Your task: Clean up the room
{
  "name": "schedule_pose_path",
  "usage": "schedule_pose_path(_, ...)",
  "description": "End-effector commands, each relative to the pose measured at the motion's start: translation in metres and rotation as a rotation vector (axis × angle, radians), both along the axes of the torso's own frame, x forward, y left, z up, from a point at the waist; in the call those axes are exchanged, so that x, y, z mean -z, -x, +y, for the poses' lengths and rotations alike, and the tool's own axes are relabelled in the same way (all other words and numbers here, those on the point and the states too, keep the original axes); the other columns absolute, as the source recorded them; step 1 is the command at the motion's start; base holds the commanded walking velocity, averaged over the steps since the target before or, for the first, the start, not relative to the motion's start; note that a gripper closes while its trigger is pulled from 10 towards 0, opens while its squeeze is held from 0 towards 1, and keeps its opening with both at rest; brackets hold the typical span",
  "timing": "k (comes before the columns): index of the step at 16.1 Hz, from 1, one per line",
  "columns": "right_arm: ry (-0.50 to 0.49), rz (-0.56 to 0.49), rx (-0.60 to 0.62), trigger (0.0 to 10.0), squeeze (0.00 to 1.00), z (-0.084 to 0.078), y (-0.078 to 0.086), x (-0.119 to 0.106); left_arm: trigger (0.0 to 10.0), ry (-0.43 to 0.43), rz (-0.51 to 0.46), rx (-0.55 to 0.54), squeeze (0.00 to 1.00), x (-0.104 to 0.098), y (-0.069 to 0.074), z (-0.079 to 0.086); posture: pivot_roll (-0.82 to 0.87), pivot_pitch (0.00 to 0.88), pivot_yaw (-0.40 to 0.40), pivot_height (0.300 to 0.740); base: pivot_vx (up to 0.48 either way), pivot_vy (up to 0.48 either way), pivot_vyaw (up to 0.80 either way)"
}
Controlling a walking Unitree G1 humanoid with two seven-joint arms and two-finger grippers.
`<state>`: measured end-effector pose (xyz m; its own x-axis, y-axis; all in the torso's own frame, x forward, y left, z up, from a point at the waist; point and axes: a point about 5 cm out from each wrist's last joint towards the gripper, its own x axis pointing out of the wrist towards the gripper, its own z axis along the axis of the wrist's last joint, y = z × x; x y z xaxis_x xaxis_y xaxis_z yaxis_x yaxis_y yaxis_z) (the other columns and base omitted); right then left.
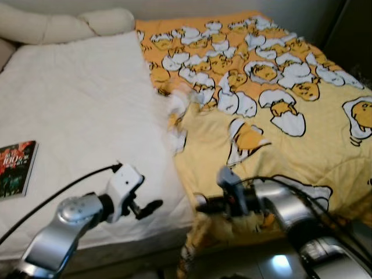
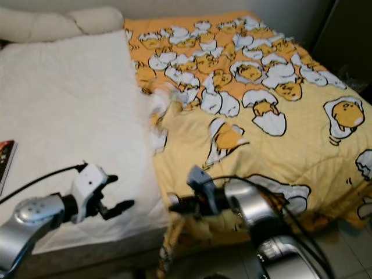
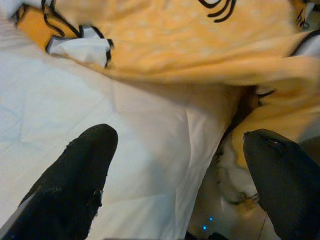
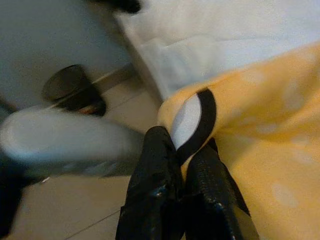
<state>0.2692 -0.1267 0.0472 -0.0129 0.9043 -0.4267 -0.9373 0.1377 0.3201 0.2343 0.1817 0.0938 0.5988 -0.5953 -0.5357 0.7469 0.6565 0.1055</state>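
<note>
Bed [image 1: 75, 116] with white sheet, yellow egg-print blanket [image 1: 279, 139] spread over its right half, pinched at the foot edge by right gripper [image 4: 182, 170], likely for spreading; left gripper [image 3: 175, 185] spread, hovering beside.

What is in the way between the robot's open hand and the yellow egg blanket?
Nothing visible. The left gripper, jaws open, hovers over the white sheet beside the blanket edge. The right gripper already pinches that blanket.
</note>
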Motion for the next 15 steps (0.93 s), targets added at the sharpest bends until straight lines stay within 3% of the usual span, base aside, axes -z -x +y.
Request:
schedule_pose_path(1, -0.053, -0.004, -0.078, 0.0, 0.0, 0.006, 0.004, -0.012, 10.0, -0.013, 0.005, 0.005, 0.0, -0.001, 0.0, 0.006, 0.13, 0.0, 0.051, 0.74, 0.0, 0.0, 0.0)
schedule_pose_path(6, -0.274, 0.096, -0.151, 0.0, 0.0, 0.008, 0.035, -0.051, 10.0, -0.031, 0.033, 0.037, 0.0, 0.0, 0.004, 0.013, 0.13, 0.0, 0.059, 0.74, 0.0, 0.0, 0.0)
schedule_pose_path(9, -0.22, 0.13, -0.22, 0.0, 0.0, 0.003, 0.058, -0.048, 10.0, -0.034, 0.039, 0.055, 0.0, 0.0, 0.005, 0.012, 0.13, 0.0, 0.064, 0.74, 0.0, 0.0, 0.0)
schedule_pose_path(10, -0.192, 0.121, -0.211, 1.2, 0.0, 0.001, 0.059, -0.047, 10.0, -0.035, 0.039, 0.062, 0.0, 0.001, 0.004, 0.011, 0.12, 0.0, 0.065, 0.74, 0.0, 0.0, 0.0)
schedule_pose_path(11, -0.173, 0.112, -0.207, 1.2, 0.0, 0.0, 0.058, -0.047, 10.0, -0.035, 0.04, 0.064, 0.0, 0.001, 0.004, 0.01, 0.12, 0.0, 0.065, 0.74, 0.0, 0.0, 0.0)
schedule_pose_path(12, -0.108, 0.076, -0.179, 9.7, 0.0, -0.002, 0.057, -0.044, 10.0, -0.035, 0.039, 0.069, 0.0, 0.002, 0.003, 0.008, 0.12, 0.0, 0.066, 0.74, 0.0, 0.0, 0.0)
schedule_pose_path(13, -0.06, 0.104, -0.181, 10.0, 0.0, -0.004, 0.059, -0.043, 10.0, -0.035, 0.038, 0.073, 0.0, 0.003, 0.001, 0.007, 0.12, 0.0, 0.067, 0.74, 0.0, 0.0, 0.0)
schedule_pose_path(14, -0.041, 0.105, -0.172, 10.0, 1.0, -0.005, 0.059, -0.043, 10.0, -0.035, 0.037, 0.073, 0.0, 0.003, 0.0, 0.007, 0.12, 0.0, 0.067, 0.74, 0.0, 0.0, 0.0)
schedule_pose_path(15, -0.02, 0.095, -0.151, 10.0, 1.0, -0.006, 0.057, -0.042, 10.0, -0.034, 0.036, 0.071, 0.0, 0.004, -0.001, 0.006, 0.12, 0.0, 0.065, 0.74, 0.0, 0.0, 0.0)
